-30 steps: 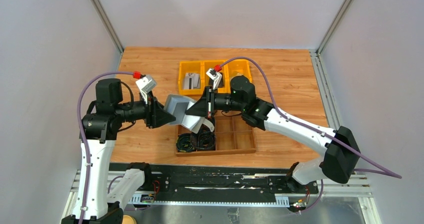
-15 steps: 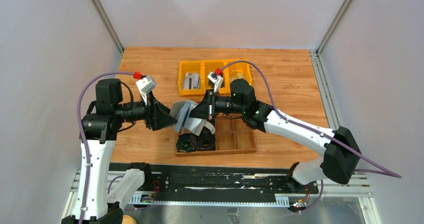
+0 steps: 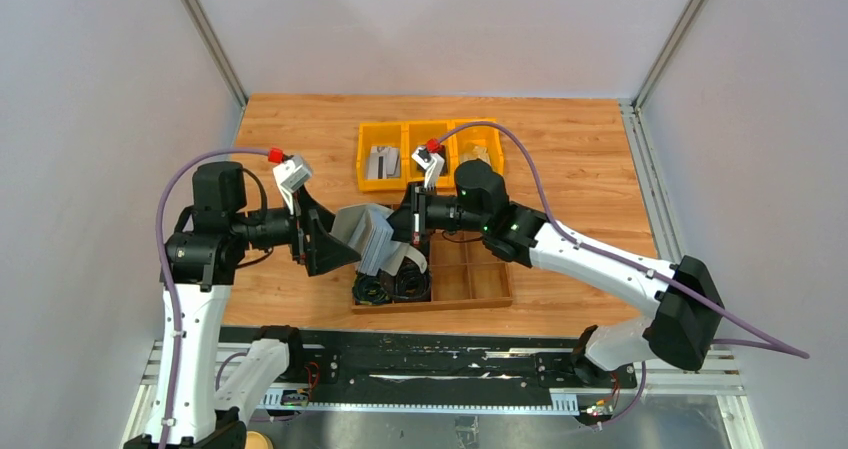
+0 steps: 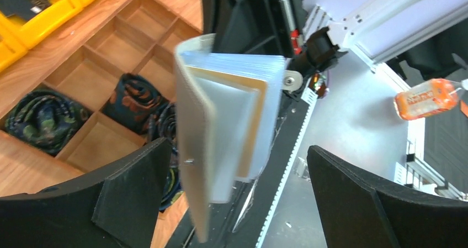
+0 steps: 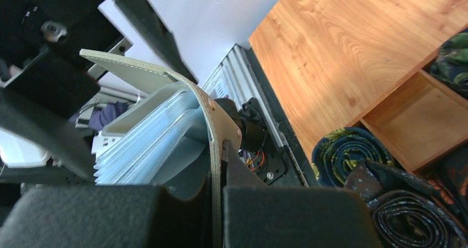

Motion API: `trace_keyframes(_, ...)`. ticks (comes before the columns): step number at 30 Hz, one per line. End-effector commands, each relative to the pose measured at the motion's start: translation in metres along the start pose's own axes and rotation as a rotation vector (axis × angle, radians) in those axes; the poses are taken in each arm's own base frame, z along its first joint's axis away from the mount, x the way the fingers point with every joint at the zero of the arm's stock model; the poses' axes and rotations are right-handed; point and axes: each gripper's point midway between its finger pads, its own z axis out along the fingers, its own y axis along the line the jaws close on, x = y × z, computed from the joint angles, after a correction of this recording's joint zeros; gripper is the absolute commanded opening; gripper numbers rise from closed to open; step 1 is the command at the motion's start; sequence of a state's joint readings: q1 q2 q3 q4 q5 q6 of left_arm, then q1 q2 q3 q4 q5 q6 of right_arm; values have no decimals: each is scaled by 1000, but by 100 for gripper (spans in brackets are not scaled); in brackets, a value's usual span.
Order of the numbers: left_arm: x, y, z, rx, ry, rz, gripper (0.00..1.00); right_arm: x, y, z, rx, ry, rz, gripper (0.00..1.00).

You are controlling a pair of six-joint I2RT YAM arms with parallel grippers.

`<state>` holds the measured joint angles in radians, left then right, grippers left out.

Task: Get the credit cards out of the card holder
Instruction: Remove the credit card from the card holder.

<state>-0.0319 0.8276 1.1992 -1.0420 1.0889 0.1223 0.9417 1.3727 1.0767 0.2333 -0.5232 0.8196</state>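
The grey card holder (image 3: 365,237) hangs in the air between the two arms, above the wooden tray. My right gripper (image 3: 405,231) is shut on one cover of it; in the right wrist view the cover (image 5: 205,115) runs straight down between the closed pads (image 5: 218,204). A stack of pale sleeves (image 5: 138,146) fans out inside; I cannot tell the credit cards from the sleeves. My left gripper (image 4: 237,154) stands wide open, a finger on either side of the card holder (image 4: 221,110) without touching it. From above, the left gripper (image 3: 342,239) sits just left of the holder.
Beneath the holder, a wooden divided tray (image 3: 470,274) has rolled dark ties (image 3: 390,284) in its left compartments. Three yellow bins (image 3: 385,164) stand behind on the wooden table. The black rail (image 3: 430,364) runs along the near edge.
My left gripper has opened wide and let go of the holder's flap. The holder has folded closer together, and the right arm has held it roughly in place.
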Motion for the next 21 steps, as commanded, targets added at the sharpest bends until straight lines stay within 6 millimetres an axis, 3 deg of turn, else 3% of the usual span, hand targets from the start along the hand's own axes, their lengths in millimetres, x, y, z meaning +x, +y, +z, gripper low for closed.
trace_keyframes(1, 3, -21, -2, 96, -20, 1, 100, -24, 23, -4, 54, -93, -25, 0)
trace_keyframes(6, 20, 8, 1, -37, 12, 21, 100, -27, 31, 7, 121, -110, -17, 0)
trace_keyframes(9, 17, 24, 0, -130, -7, 43, 100, -26, 35, 12, 132, -117, -20, 0)
trace_keyframes(17, 3, 32, -4, -205, -75, 76, 97, -24, 37, 10, 135, -119, -22, 0)
trace_keyframes(21, 0, 26, -3, -175, -84, 81, 98, -22, 34, 9, 146, -119, -21, 0)
